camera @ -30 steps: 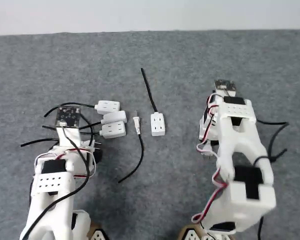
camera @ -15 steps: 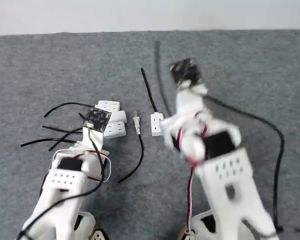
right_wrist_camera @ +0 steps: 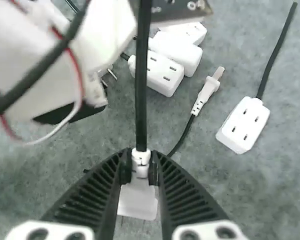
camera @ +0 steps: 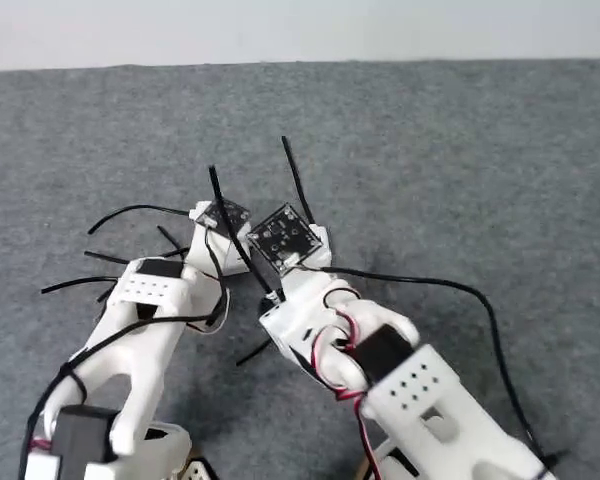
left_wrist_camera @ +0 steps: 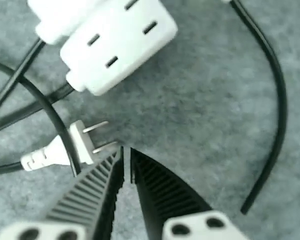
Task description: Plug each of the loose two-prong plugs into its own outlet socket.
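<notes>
My right gripper (right_wrist_camera: 137,165) is shut on a white two-prong plug (right_wrist_camera: 137,200), whose black cable (right_wrist_camera: 141,75) (camera: 235,225) stands up from the fingers. A second loose white plug (right_wrist_camera: 207,92) lies on the grey mat beside a single white outlet block (right_wrist_camera: 240,125). Three more outlet blocks (right_wrist_camera: 157,72) lie close to the left arm (camera: 150,300). My left gripper (left_wrist_camera: 126,152) is shut with nothing in it, its tips right beside a third white plug (left_wrist_camera: 75,145) lying flat. An outlet block (left_wrist_camera: 115,42) lies just beyond that plug.
Several loose black cables (camera: 90,255) trail over the mat to the left of the left arm. Another black cable end (left_wrist_camera: 270,125) curves past the left gripper. The two arms stand close together at the middle; the right arm's lead (camera: 460,295) loops off to the right.
The right arm has swung from the right side across to the middle and now holds a plug with its cable upright. The left arm has moved forward and to the right, toward the outlet blocks.
</notes>
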### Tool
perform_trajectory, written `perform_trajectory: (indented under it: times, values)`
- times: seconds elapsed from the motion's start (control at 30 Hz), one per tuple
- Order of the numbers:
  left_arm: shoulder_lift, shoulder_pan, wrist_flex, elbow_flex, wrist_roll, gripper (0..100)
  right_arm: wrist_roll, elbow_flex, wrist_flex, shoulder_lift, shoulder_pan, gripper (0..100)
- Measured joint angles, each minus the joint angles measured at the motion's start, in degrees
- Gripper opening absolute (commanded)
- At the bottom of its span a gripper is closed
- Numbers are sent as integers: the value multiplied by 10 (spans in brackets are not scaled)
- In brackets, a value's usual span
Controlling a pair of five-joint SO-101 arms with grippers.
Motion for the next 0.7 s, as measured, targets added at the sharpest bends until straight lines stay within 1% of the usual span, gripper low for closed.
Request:
perform_trajectory:
  times: [0.13, 0.47, 0.7]
  values:
    - [-69, 9, -13, 59, -28, 13, -4, 0, -19, 38, 0, 8]
    - [-236, 41, -19, 175, -96, 13, -5, 0, -20, 38, 11, 8]
    - [-322, 54, -19, 225, -110, 13, -5, 0, -20, 38, 39, 8]
